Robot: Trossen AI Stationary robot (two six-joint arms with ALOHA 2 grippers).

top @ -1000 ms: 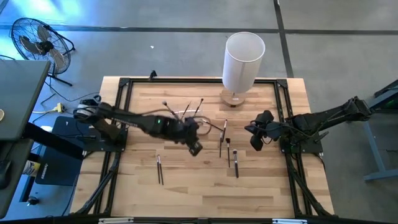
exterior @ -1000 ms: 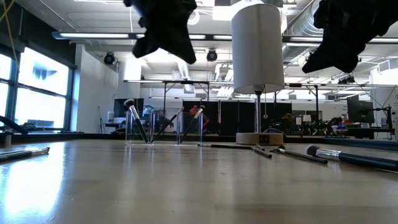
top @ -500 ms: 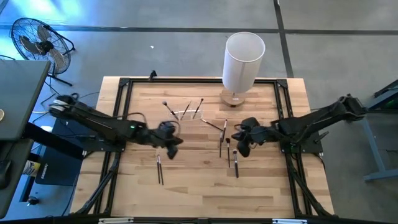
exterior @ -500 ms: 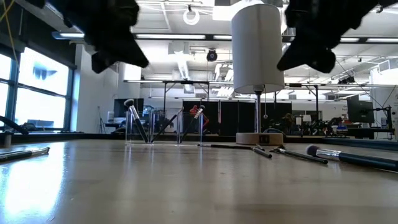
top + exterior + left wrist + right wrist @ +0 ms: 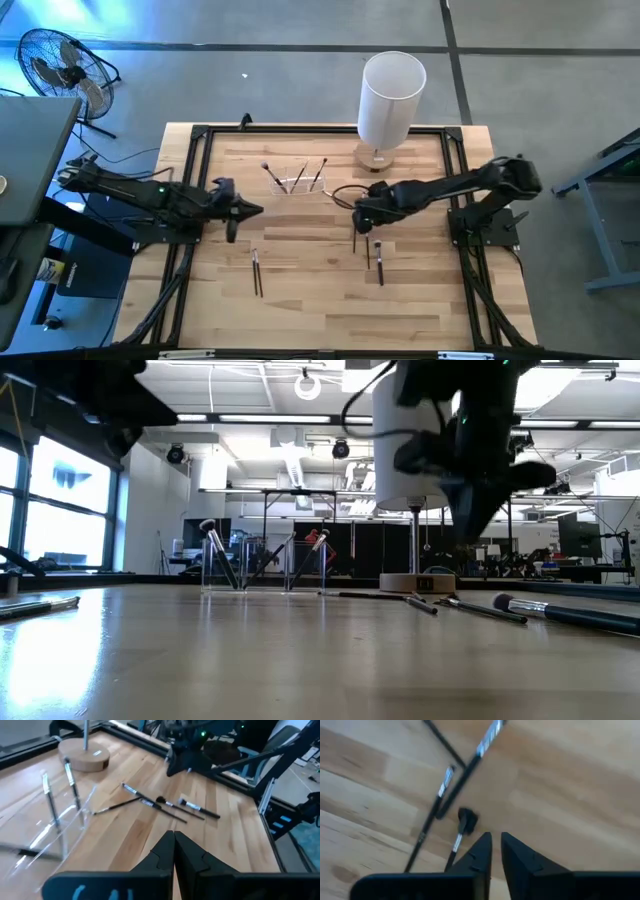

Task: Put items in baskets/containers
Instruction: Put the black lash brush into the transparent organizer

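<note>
A low clear holder stands at the table's far middle with several dark brushes leaning in it; the low view shows it as well. More brushes lie loose right of centre, and two lie left of centre. My right gripper hangs above the loose brushes, pointing steeply down. In the right wrist view its fingers stand narrowly open with nothing between them, beside a brush with a black bristle head. My left gripper is shut and empty near the table's left side, clear of everything.
A tall white cylinder on a round wooden base stands at the far edge, just right of the holder. A black frame runs around the tabletop. Bare wood lies along the table's near side.
My left gripper has drawn back from the table's middle toward its left edge, staying shut. My right gripper has swung in from the right side toward the centre, tipped from slanting to steeply downward, and now hangs over the loose brushes. No brush has moved.
</note>
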